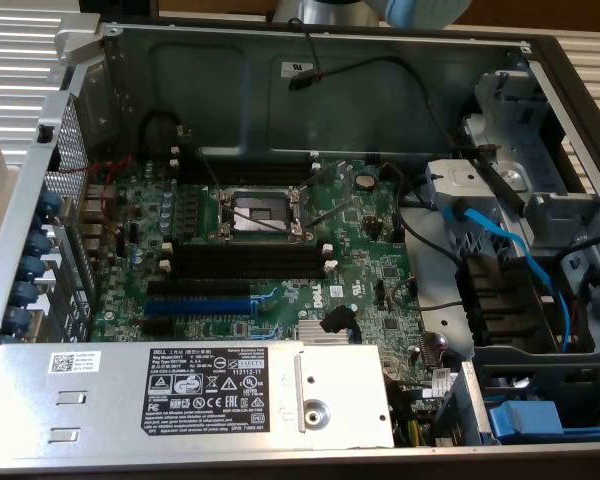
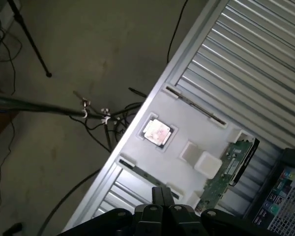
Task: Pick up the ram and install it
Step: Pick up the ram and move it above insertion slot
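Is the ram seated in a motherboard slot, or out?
Out: the ram lies on the white tray; the motherboard's black slots stand empty.

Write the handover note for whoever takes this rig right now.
Gripper: shut, holding nothing, above the white tray.
Ram: lying along one end of that tray, not gripped.
Memory slots on the motherboard: empty in the exterior view.
Done: nothing yet.
Left: the pick-up and the installation.
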